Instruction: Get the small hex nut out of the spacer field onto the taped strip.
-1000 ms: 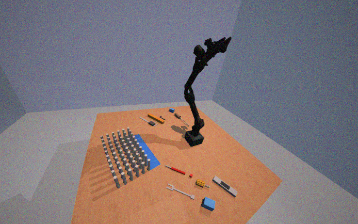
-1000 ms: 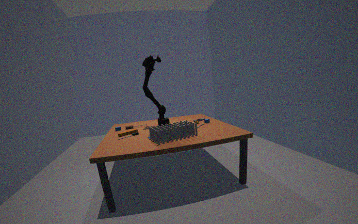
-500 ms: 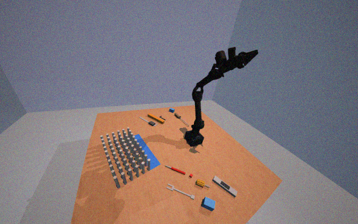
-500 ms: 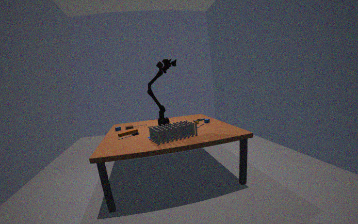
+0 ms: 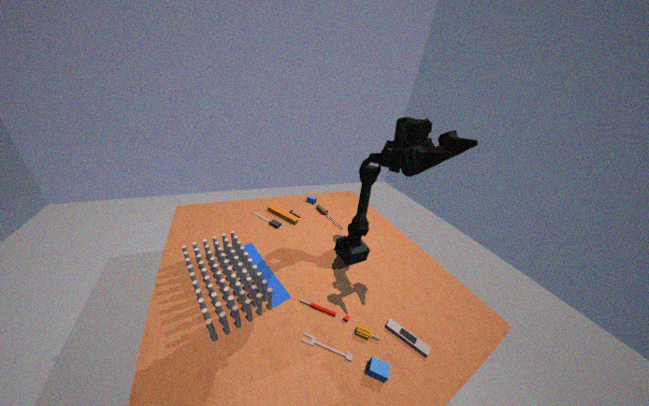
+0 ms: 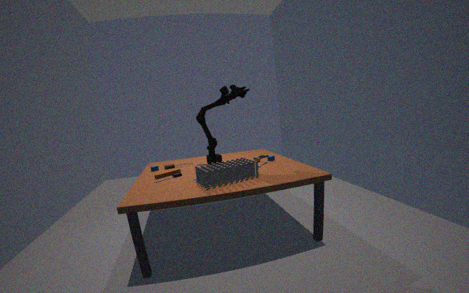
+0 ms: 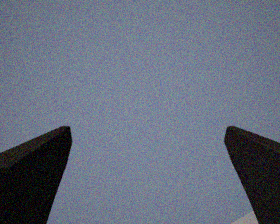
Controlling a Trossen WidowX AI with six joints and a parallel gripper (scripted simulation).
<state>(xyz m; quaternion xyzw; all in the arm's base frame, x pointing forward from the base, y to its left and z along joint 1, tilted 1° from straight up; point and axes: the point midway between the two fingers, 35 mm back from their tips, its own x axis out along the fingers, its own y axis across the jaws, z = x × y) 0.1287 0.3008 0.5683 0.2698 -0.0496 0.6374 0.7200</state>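
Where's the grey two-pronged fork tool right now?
In the top view the fork tool lies flat on the orange table, near its front edge, between the red-handled tool and the blue block, outside the spacers.

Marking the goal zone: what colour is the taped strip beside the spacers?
Blue taped strip, clearest in the top view.

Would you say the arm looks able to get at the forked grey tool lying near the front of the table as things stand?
Probably yes. The pincer is open, empty and raised high, and the forked tool lies flat in open space, apart from the spacers and the yellow-handled screwdriver. Whether it reaches that far is uncertain.
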